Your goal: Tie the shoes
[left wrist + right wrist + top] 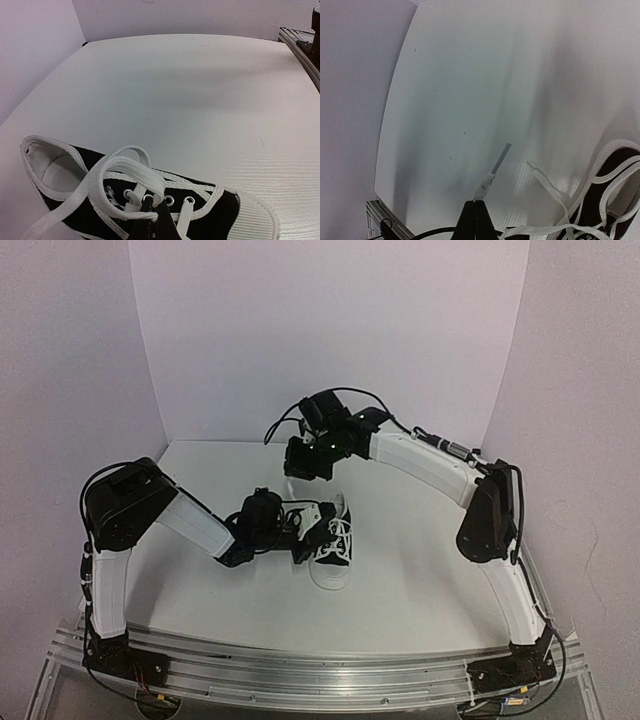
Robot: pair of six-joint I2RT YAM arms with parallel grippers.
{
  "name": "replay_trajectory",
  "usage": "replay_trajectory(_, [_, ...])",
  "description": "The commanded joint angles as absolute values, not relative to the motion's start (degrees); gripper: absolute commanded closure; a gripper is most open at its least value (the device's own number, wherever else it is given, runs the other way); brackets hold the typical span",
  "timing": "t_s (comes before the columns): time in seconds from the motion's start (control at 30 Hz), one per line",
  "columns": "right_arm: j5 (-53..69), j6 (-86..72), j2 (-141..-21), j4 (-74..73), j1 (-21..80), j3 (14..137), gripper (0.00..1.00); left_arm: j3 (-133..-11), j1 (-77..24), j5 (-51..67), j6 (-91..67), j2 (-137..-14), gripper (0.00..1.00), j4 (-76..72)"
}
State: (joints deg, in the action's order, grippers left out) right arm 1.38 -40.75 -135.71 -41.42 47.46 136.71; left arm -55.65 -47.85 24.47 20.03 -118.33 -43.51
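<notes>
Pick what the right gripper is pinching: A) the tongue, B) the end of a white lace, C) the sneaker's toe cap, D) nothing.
B: in the right wrist view the right gripper is shut on a lace end, whose tip sticks out past the fingertips, beside the sneaker.

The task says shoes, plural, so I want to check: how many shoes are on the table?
1. The black sneaker lies near the middle of the table, toe cap toward the near edge. No second shoe shows in any view, and none seems hidden.
</notes>
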Motion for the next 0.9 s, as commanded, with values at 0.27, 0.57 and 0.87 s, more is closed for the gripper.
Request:
replay_trajectory(0.27, [3.5,-43.1,-131.3,-40.0,45.2,132.5,0.22,-54.6,-48.2,25.1,20.0,-115.8,1.0,-44.7])
replay_trajectory(0.57, [0.0,-41.2,-113.9,-39.6,39.3,112.0,0.24,-54.7,-48.2,24.2,18.5,-116.1,1.0,-45.4])
replay_trajectory(0.87, [8.8,-49.5,-101.1,-4.3,40.0,73.1,0.31,-55.2,-48.2,23.7,17.5,-116.8,1.0,-46.1])
